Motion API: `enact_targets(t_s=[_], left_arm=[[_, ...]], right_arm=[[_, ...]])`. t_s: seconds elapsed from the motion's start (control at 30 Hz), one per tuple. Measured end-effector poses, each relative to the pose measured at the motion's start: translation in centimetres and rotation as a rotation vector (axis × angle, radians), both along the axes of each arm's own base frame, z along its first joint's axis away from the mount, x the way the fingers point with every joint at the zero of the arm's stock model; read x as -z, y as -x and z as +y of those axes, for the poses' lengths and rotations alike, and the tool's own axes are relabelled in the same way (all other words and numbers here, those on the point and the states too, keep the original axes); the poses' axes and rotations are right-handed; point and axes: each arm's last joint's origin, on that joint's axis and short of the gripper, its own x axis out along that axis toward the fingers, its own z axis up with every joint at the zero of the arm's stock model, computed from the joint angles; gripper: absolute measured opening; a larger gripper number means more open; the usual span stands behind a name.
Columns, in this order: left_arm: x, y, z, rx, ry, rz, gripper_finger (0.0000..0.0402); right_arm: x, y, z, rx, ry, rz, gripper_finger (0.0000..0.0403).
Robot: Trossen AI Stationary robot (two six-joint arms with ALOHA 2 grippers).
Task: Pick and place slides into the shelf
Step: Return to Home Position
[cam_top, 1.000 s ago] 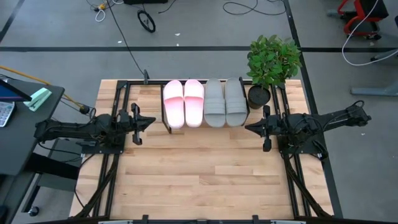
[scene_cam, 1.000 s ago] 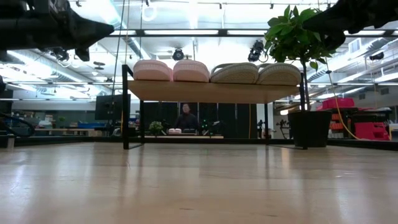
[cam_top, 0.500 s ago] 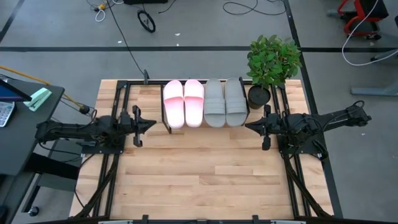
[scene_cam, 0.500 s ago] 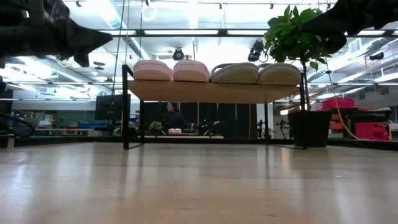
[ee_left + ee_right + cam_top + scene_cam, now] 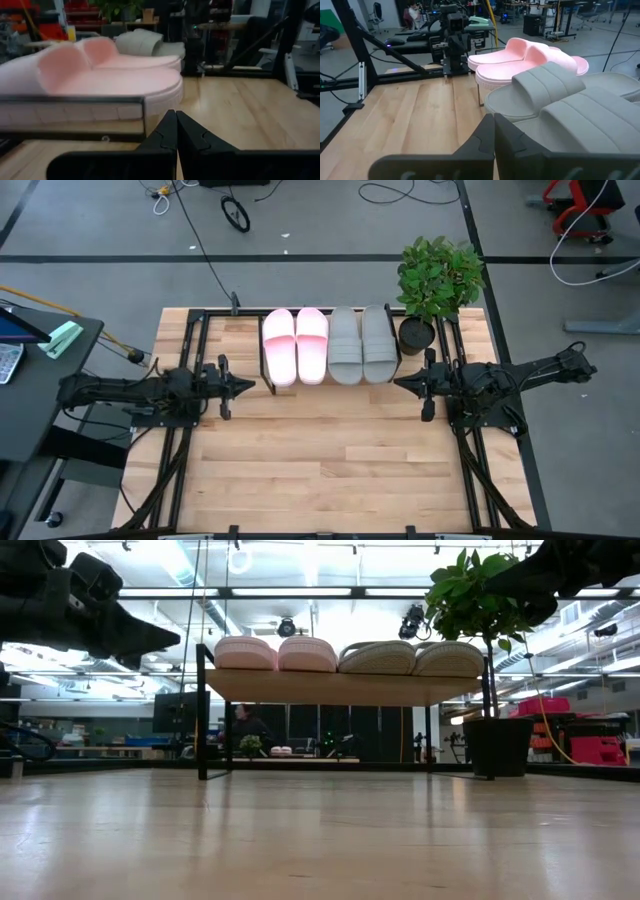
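Wooden table (image 5: 330, 470) is carrying everything. The shelf (image 5: 340, 687) is standing along the table's far edge, about mid-width, and a potted plant (image 5: 437, 280) is sitting at the far right corner, just beside the shelf's right end. All four slides are lying on the shelf board side by side, touching: the pink pair (image 5: 296, 346) towards the left end, the grey pair (image 5: 362, 345) towards the right. No slide is lying on the bare tabletop. The left gripper (image 5: 243, 386) is hovering off the shelf's left end, jaws pressed together and holding nothing. The right gripper (image 5: 398, 385) is hovering off the shelf's right end, jaws likewise closed and empty. Placing looks finished, so the step in hand is parking the arms. The next move is calling for each arm pulling back towards its own side edge, clear of the shelf frame and the plant.
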Motion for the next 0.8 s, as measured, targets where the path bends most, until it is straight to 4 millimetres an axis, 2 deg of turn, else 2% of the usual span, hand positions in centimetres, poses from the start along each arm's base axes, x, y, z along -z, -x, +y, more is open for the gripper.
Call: enact_targets(t_s=[0.3, 0.8], left_arm=[[-1.6, 0.7, -0.5, 0.031, -0.116, -0.153, 0.0002], [-0.5, 1.5, -0.3, -0.005, -0.063, -0.071, 0.0002]], right_arm=[[0.0, 0.0, 0.0, 0.001, -0.008, -0.001, 0.0], [0.0, 0.0, 0.0, 0.001, -0.014, -0.001, 0.0]])
